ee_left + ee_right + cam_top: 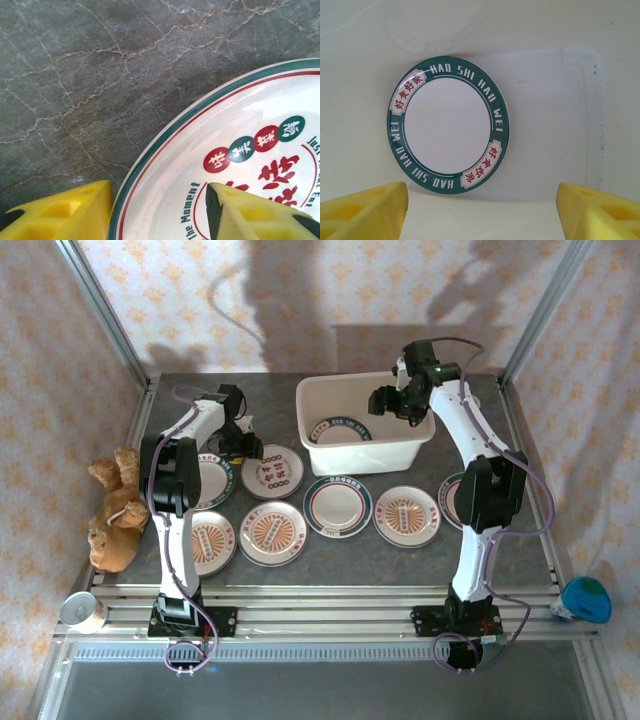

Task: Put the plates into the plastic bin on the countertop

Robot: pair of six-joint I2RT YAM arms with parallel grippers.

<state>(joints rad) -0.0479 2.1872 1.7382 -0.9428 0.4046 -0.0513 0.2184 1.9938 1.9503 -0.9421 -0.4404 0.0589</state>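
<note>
Top external view: the plastic bin [368,454] stands at the far middle of the table [400,558]. One teal-rimmed plate [338,428] lies flat on its floor, towards the left half. The right fingers [388,402] hang over the bin's right half, above that plate and off to its right, clear of it. Several other plates [272,532] lie on the table in front of the bin and to either side, three of them partly hidden behind the arms. The left fingers [243,443] are low at the far-left edge of the lettered plate [272,470], which sits just left of the bin's near corner. A stuffed bear [115,510] lies at the table's left edge.

Left wrist view: the left fingers [62,216] are spread apart and hold nothing. One yellow finger is over bare table [100,75], the other over the lettered plate [240,145]. The plate's green-and-red rim runs up between them. Whether either finger touches the plate cannot be told.

Right wrist view: the right fingers [362,210] are wide apart with nothing between them. The teal-rimmed plate [445,122], its band reading HAO SHI HAO WEI, lies on the bin floor [550,110]. It is ahead of the fingers, nearer the left one, and apart from both.
</note>
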